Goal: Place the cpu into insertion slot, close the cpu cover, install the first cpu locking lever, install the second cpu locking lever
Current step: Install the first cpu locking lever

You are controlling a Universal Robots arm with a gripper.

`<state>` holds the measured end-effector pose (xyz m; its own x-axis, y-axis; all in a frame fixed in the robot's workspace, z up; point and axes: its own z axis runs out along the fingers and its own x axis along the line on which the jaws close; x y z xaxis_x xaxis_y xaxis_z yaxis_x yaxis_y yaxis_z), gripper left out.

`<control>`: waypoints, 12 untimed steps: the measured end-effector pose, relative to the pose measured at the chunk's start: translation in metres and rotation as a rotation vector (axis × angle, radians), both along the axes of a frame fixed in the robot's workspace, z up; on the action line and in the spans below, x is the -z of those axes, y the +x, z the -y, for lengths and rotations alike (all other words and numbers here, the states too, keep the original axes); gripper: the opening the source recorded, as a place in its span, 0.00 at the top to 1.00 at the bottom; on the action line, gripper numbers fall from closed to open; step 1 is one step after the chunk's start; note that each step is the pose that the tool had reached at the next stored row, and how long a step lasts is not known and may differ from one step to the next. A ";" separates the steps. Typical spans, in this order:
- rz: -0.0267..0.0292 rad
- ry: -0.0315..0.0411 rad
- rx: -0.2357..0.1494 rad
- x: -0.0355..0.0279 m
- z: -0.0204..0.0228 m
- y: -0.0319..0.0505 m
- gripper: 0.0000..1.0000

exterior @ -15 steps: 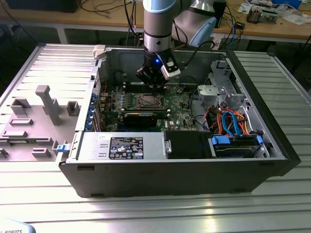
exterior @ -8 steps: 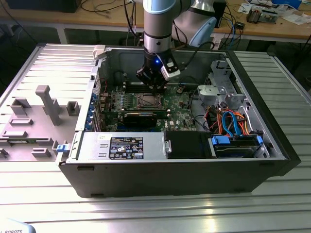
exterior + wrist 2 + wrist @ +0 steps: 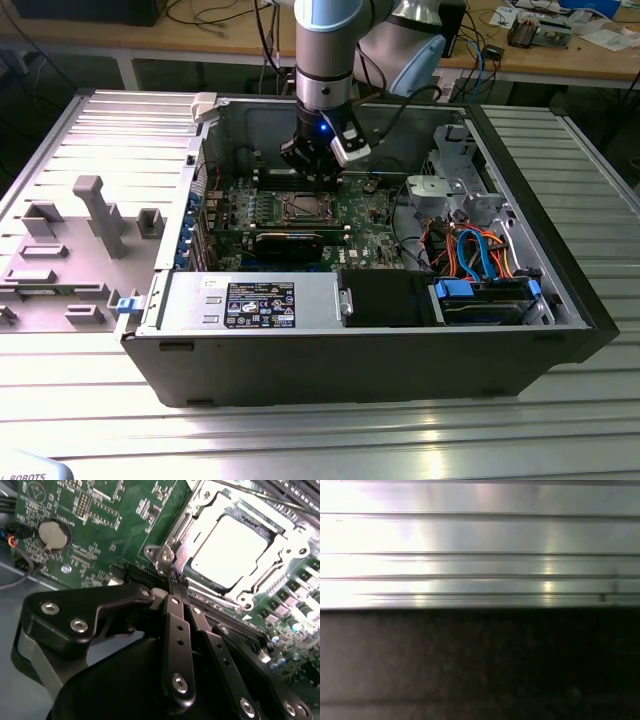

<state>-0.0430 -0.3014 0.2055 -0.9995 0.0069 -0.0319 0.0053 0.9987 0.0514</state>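
Note:
The cpu (image 3: 230, 547) lies flat in the insertion slot (image 3: 303, 207) on the green motherboard (image 3: 100, 510), its pale metallic face showing. The silver cpu cover (image 3: 200, 517) lies down around it like a frame. In the second wrist view my gripper (image 3: 175, 582) is shut, its two black fingers (image 3: 179, 630) pressed together, tips right at the socket's corner beside a small silver tab (image 3: 165, 555). In the exterior view my gripper (image 3: 318, 178) hangs just behind the socket inside the open computer case.
A round coin battery (image 3: 52, 534) sits on the board. A black card (image 3: 290, 243) lies in front of the socket, a grey power supply (image 3: 240, 300) at the case front, blue cables (image 3: 480, 255) at the exterior view's right. A grey fixture tray (image 3: 80, 240) lies outside the case.

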 end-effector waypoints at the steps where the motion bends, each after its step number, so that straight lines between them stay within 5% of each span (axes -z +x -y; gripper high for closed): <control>1: -0.0002 -0.0004 0.000 -0.0020 0.0001 0.0000 0.89; 12: -0.0002 -0.0003 0.000 -0.0029 0.0073 0.0000 0.89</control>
<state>-0.0430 -0.3087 0.2084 -0.9995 0.0068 -0.0317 0.0052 0.9987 0.0511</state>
